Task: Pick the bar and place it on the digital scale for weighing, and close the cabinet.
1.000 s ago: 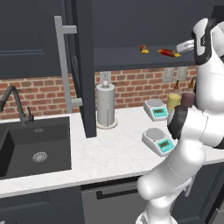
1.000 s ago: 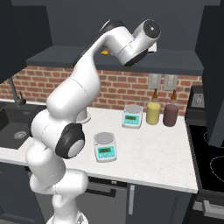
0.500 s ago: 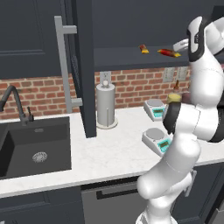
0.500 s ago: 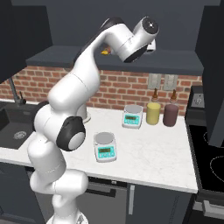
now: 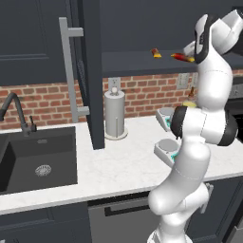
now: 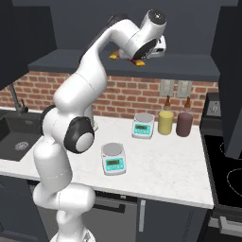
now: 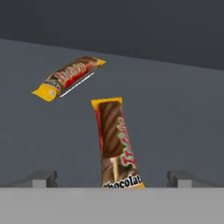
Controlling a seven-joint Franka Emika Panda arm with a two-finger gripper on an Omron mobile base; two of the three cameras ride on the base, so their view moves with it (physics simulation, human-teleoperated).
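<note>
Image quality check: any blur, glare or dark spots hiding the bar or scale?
Hand view: bar sharp, evenly lit, no glare; wrapper print readable, its near end cut off at the bottom. Left base view: open cabinet interior dark, and the arm covers part of the scale. Right base view: scale clear, soft shadows only.

Flat, even rendered light (dim inside the cabinet [image 5: 142,28]), soft shadows, slightly coarse detail.

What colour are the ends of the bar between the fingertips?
Yellow, with a dark brown and red middle; the bar shows best in the hand view.
</note>
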